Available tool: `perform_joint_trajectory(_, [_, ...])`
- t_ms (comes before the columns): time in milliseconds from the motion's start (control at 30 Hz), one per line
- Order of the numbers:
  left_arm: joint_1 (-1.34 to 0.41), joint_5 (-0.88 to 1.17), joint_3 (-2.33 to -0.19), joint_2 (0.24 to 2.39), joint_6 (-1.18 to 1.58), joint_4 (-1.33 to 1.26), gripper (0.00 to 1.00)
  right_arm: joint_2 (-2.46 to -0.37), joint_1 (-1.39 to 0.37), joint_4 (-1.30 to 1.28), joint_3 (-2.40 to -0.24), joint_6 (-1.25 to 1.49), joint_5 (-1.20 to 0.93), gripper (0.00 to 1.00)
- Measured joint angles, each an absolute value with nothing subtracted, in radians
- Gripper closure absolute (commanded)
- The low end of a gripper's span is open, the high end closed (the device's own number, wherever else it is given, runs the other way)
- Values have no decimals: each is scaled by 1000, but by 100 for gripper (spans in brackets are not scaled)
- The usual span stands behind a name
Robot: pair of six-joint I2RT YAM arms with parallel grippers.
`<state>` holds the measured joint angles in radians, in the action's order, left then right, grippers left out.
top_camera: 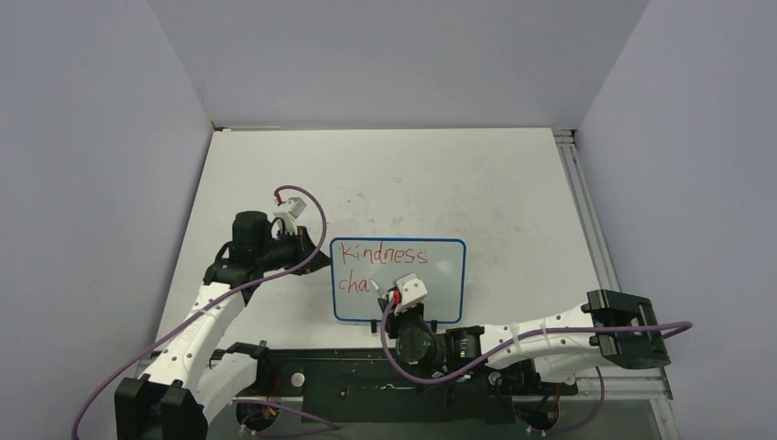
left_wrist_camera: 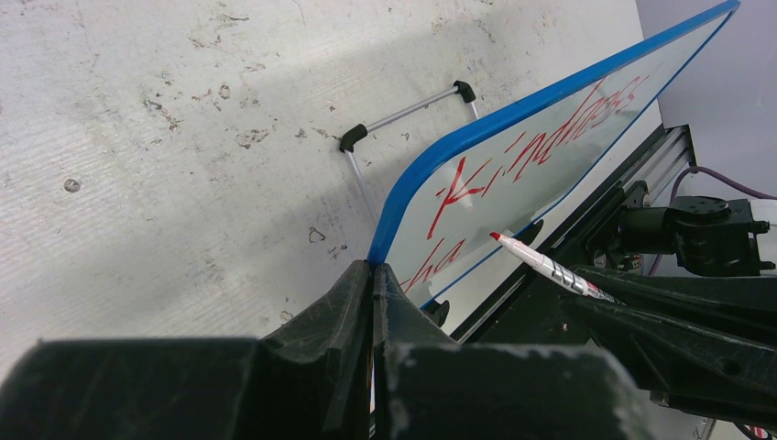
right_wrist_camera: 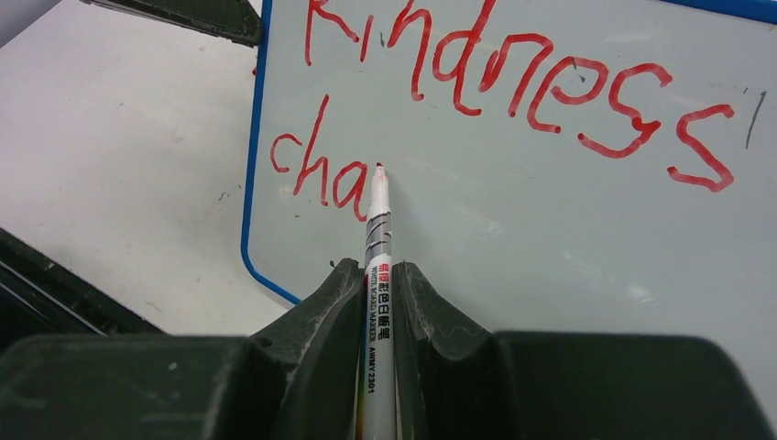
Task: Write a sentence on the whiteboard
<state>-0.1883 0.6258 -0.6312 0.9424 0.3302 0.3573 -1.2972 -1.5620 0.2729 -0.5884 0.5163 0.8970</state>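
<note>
The right wrist view shows the right gripper (right_wrist_camera: 376, 275) clamped on a red whiteboard marker (right_wrist_camera: 378, 229), its tip at the glossy whiteboard (right_wrist_camera: 550, 238) just after "cha", below "Kindness". The left wrist view shows the left gripper (left_wrist_camera: 374, 275) pinching the rounded blue frame. From above, the board stands on the scuffed table (top_camera: 458, 174), with the right arm reaching in from 6 o'clock and the left from 9 o'clock.

Left arm (top_camera: 206, 307) stretched to the left edge of the whiteboard (top_camera: 440, 275), left gripper (left_wrist_camera: 373, 268) pinched on its frame; right gripper (right_wrist_camera: 376, 275), over its near edge, clamped on a marker (right_wrist_camera: 378, 229).
</note>
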Motion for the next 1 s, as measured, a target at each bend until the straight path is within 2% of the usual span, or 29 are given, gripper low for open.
perform_joint_trajectory(1000, [-188,625,-631,942,330,357,100,-1321,-1543,228,-588,609,874,95])
